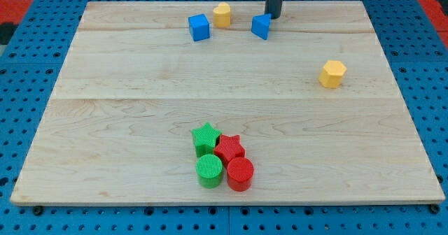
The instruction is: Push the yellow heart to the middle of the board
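Observation:
The yellow heart [222, 15] sits near the board's top edge, a little left of centre. A blue cube [199, 27] stands just to its lower left. Another blue block [261, 26] lies to the heart's right. My tip [273, 17] is at the top of the view, right against the upper right side of that blue block and about 70 px right of the heart. The rod rises out of the view's top.
A yellow hexagon [333, 73] sits at the view's right. Near the bottom centre a green star [205, 138], red star [229, 148], green cylinder [208, 171] and red cylinder [240, 173] are clustered together. The wooden board [126, 123] lies on a blue pegboard.

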You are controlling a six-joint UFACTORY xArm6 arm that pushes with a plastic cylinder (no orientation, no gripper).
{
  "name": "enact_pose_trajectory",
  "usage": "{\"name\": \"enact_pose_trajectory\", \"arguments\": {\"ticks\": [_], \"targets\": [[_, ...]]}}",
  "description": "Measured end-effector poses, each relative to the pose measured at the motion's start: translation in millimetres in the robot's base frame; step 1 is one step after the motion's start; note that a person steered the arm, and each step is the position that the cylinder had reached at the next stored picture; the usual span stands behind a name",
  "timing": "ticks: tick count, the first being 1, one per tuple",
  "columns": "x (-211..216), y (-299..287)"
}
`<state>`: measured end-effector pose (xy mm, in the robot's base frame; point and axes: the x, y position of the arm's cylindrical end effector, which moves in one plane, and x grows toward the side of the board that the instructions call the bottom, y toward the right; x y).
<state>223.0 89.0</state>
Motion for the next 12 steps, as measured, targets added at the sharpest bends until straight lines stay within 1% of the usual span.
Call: {"name": "enact_pose_trajectory", "arguments": {"ticks": [1, 3, 4, 7, 8, 9, 10, 12], "targets": [[-26.8, -10.0], [-28.2, -101.0], [-25.4, -117.5], [-3.8, -68.5], [27.7, -67.6], [47.9, -67.6], [31.2, -69.4], [31.3, -89.7]]}}
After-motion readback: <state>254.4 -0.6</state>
